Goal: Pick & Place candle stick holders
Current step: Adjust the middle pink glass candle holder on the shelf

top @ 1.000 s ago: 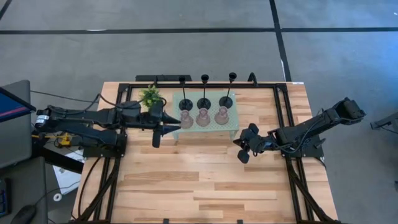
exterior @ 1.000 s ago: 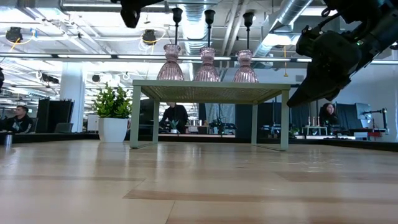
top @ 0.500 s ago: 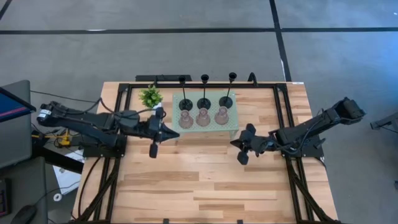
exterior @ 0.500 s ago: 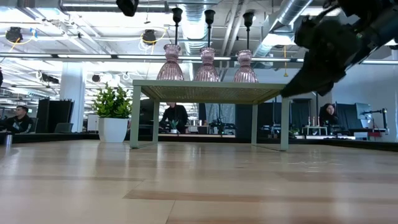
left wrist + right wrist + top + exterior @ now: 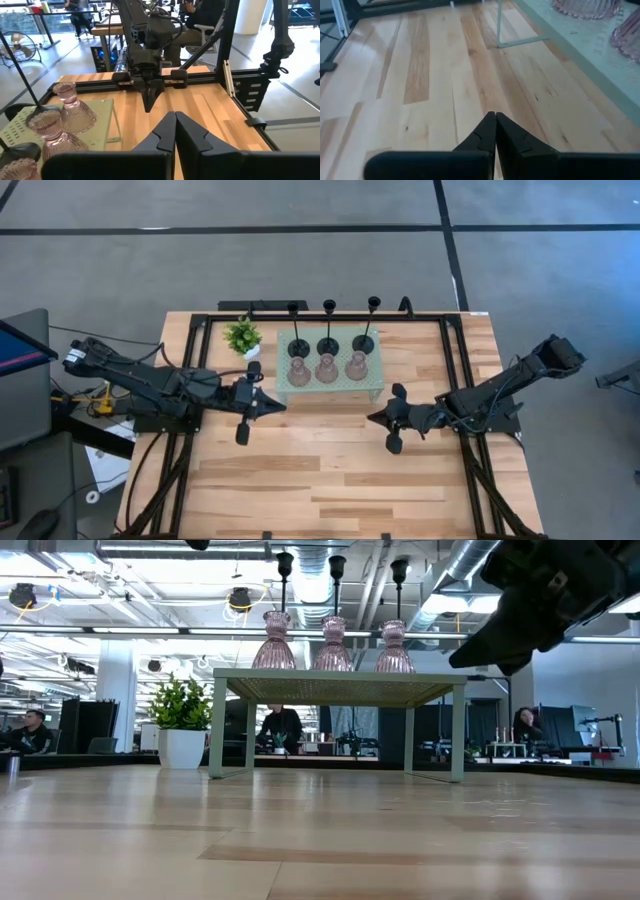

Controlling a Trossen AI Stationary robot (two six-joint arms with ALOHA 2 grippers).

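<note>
Standing in two rows on mint-green perforated metal stand (image 5: 372, 377) at far-middle of light wooden plank table (image 5: 330, 480): three tall thin black metal candle stick holders (image 5: 329, 330) w/ round flat bases in back row, three squat translucent pink glass candle stick holders (image 5: 326, 369) in front row. All six sitting upright, none gripped. In low view, pink glass ones (image 5: 333, 646) showing along stand top w/ black stems rising behind.

Left hand (image 5: 278, 402) hovering over table just left of stand's near corner, fingers (image 5: 165, 131) pressed together, pinching nothing. Right hand (image 5: 372, 417) hanging over table near stand's front right corner, fingers (image 5: 489, 131) also pressed together, empty, apart from stand.

Small green potted plant in white pot (image 5: 243, 336) sitting just left of stand.
</note>
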